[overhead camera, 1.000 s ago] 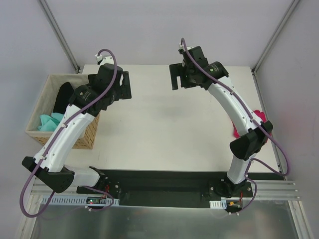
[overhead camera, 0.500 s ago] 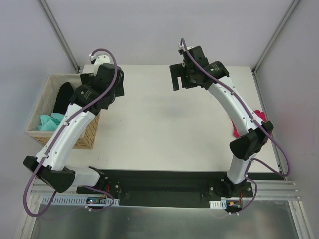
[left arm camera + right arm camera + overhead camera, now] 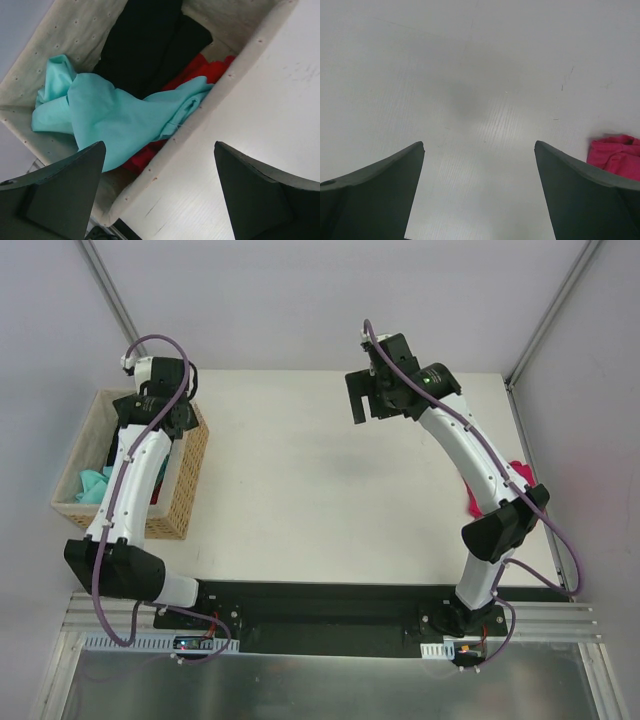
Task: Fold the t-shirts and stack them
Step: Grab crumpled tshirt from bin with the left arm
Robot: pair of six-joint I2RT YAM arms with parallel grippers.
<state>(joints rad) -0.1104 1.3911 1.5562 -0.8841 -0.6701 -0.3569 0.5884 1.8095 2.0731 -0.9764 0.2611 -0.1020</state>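
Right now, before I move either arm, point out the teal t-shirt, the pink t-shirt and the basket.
teal t-shirt (image 3: 112,117): left wrist view, middle of the crumpled cloth.
pink t-shirt (image 3: 617,156): right wrist view, the bunched part showing at the right edge.
basket (image 3: 188,490): top external view, its woven side wall facing the table.

Plain teal-mint crumpled cloth t-shirt (image 3: 110,115), plain black cloth (image 3: 150,45), plain red cloth (image 3: 210,70). Tan woven wicker basket (image 3: 192,480), cream fabric liner (image 3: 75,30) dotted brown. Plain magenta-pink cloth t-shirt (image 3: 617,156). Matte white flat table (image 3: 330,480).

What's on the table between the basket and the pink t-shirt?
Bare white tabletop, per the top view; the right arm overhangs it beside the pink t-shirt.
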